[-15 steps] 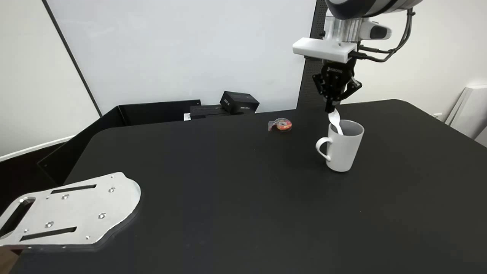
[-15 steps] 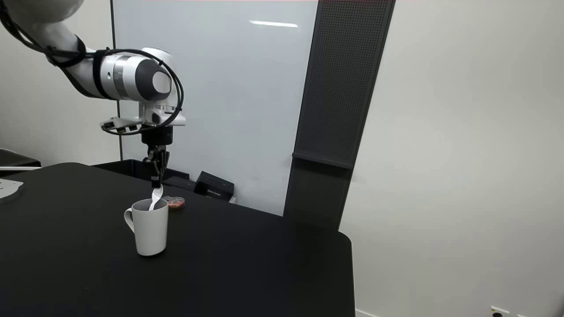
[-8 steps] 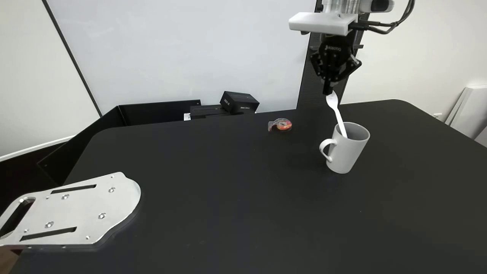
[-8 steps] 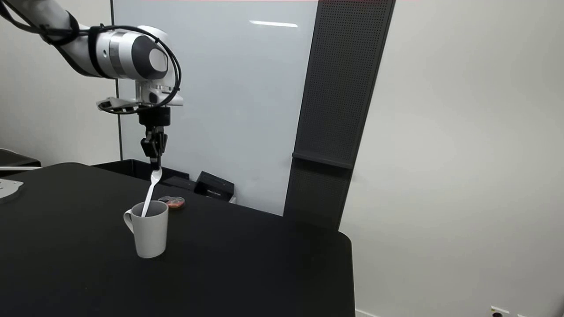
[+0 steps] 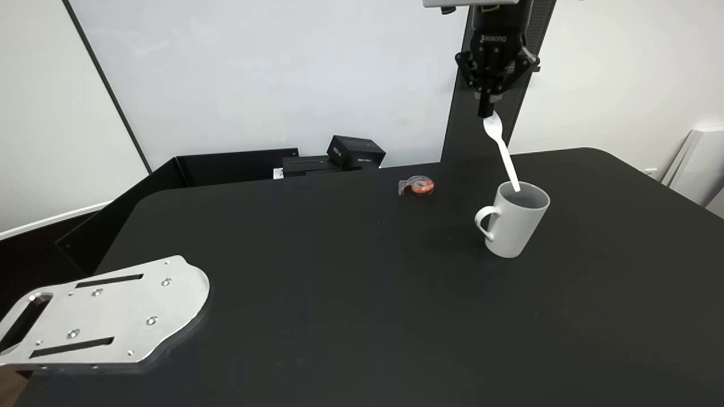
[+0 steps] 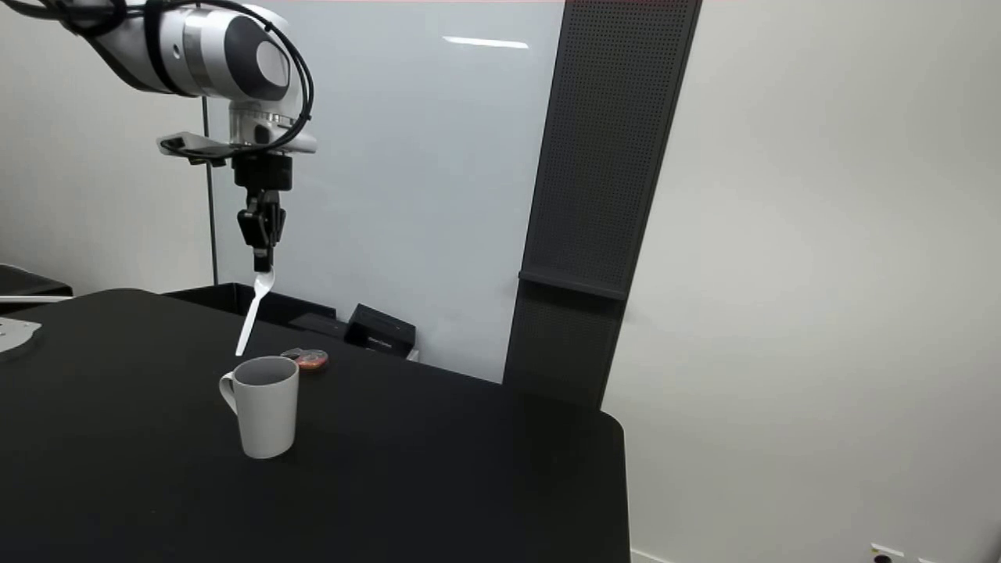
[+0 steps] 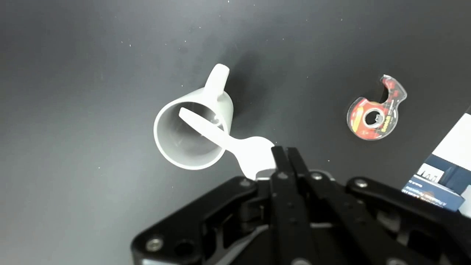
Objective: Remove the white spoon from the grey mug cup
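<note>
The white spoon hangs tilted from my gripper, bowl end up at the fingertips, handle pointing down. The grey mug cup stands upright on the black table below it. In an exterior view the spoon is fully visible, its handle end level with or just above the rim of the mug. In the wrist view the spoon crosses over the mug opening. The fingers are closed together on the edge of the spoon's bowl; the gripped part is hidden.
A red clear tape dispenser lies on the table beyond the mug. A silver metal plate lies at the near left. A black box sits behind the table edge. A blue-white package shows at the wrist view's edge.
My gripper has risen steadily with the spoon, drawing its handle up from inside the mug to about rim height. The mug shifted slightly early on, then stayed put.
</note>
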